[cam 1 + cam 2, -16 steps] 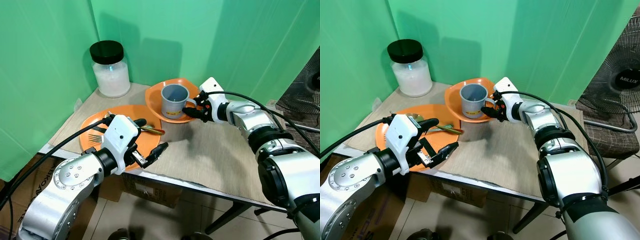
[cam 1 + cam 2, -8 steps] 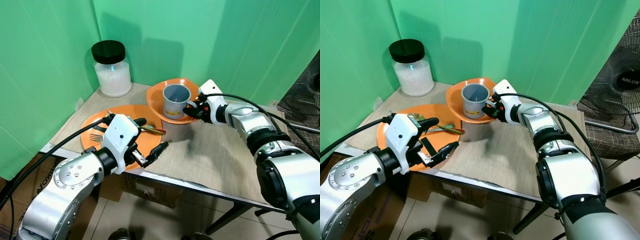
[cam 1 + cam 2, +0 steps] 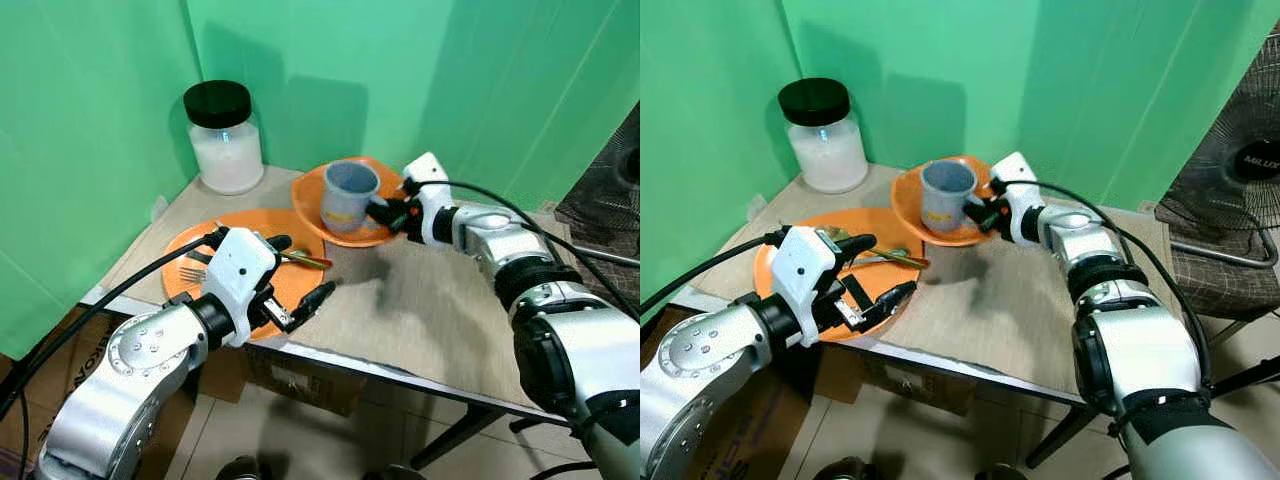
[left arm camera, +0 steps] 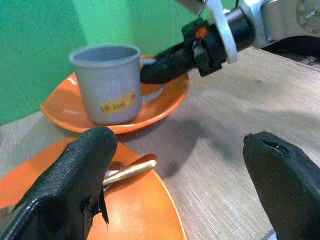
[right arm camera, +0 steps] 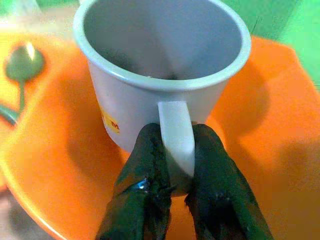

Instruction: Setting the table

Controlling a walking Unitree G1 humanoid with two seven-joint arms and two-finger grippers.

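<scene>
Left eye view: on the desk (image 3: 430, 320) the right gripper (image 3: 385, 210) has its jaws pinching the handle of the grey cup (image 3: 346, 193), which is tilted over the orange bowl (image 3: 345, 228) near the jar (image 3: 223, 137), while the left gripper (image 3: 298, 290) hangs with jaws spread over the near edge of the plate (image 3: 250, 228) carrying a fork (image 3: 190, 273) and spoon (image 3: 305, 261). Left wrist view: both black fingers (image 4: 70, 185) stand wide apart, the cup beyond them in the bowl. Right wrist view: two fingers (image 5: 142, 185) squeeze the cup's handle from either side.
</scene>
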